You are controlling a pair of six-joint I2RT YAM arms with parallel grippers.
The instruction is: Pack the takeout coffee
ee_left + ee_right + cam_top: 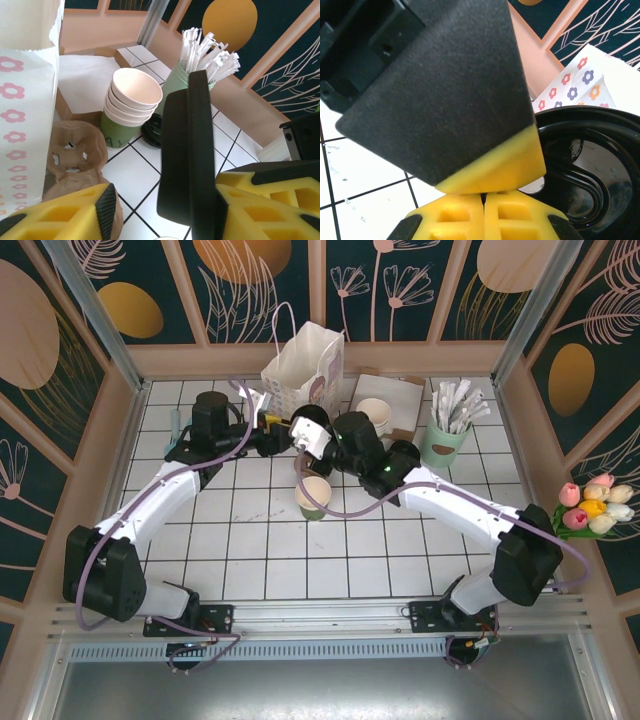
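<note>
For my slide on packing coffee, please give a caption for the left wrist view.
Stacked cups, a black lid, straws, a carrier and the flowered bag beyond the open fingers.

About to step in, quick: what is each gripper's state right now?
Left gripper: open, holding nothing.
Right gripper: shut, apparently pinching the black lid by its rim.

In the right wrist view the black lid is cut off by the right and lower edges and covered in part by the blurred left pincer; whether it is gripped cannot be told. In the left wrist view the paper bag is cut off at the left edge, and the stirrer holder is half hidden behind the black lid, seen edge-on.
</note>
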